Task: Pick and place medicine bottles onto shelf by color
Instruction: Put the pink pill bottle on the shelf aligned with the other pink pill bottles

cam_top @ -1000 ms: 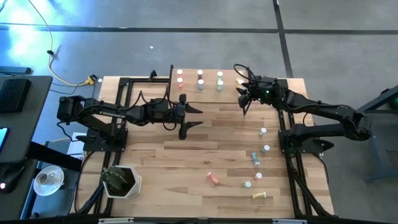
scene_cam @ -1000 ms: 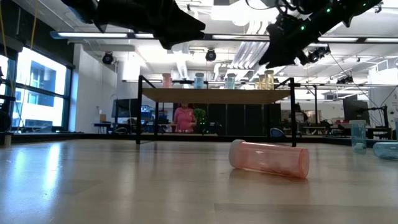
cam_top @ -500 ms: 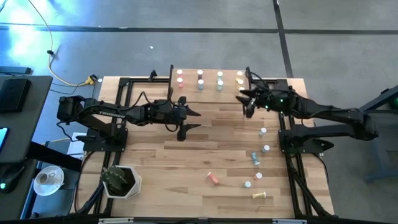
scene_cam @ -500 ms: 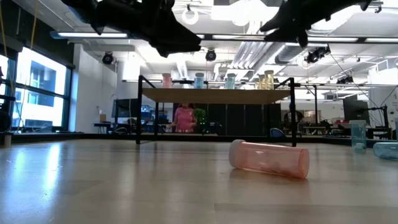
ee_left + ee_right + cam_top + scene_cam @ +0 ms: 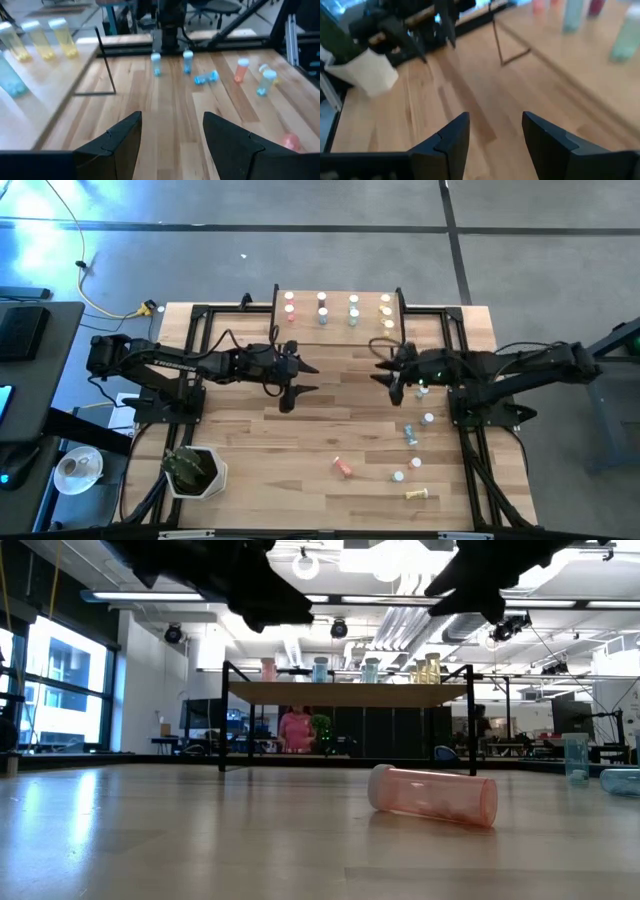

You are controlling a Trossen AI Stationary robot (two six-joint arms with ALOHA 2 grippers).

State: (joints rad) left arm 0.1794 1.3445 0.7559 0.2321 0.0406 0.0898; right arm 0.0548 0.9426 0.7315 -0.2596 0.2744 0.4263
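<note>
The shelf (image 5: 337, 320) stands at the far middle on thin black legs. On it, white-capped bottles stand by colour: pink (image 5: 290, 304), blue (image 5: 322, 306), green (image 5: 353, 306), yellow (image 5: 385, 305). Several more bottles are loose at the table's right: some upright (image 5: 428, 418), a blue one lying (image 5: 410, 435), a pink one lying (image 5: 343, 467) and a yellow one lying (image 5: 420, 495). My left gripper (image 5: 312, 378) is open and empty over the table's middle. My right gripper (image 5: 381, 362) is open and empty, just nearer than the shelf's right end, left of the loose bottles.
A white pot with a plant (image 5: 195, 470) stands at the near left corner. Black frame bars (image 5: 200, 330) flank the shelf, and the arm bases (image 5: 485, 405) stand at both sides. In the low view the pink bottle (image 5: 432, 796) lies in front of the shelf (image 5: 345, 692).
My right gripper has drawn away from the shelf's right end toward the table's near edge and a little to the left, staying open. My left gripper has drifted slightly toward the left and near edges. No bottle has moved.
</note>
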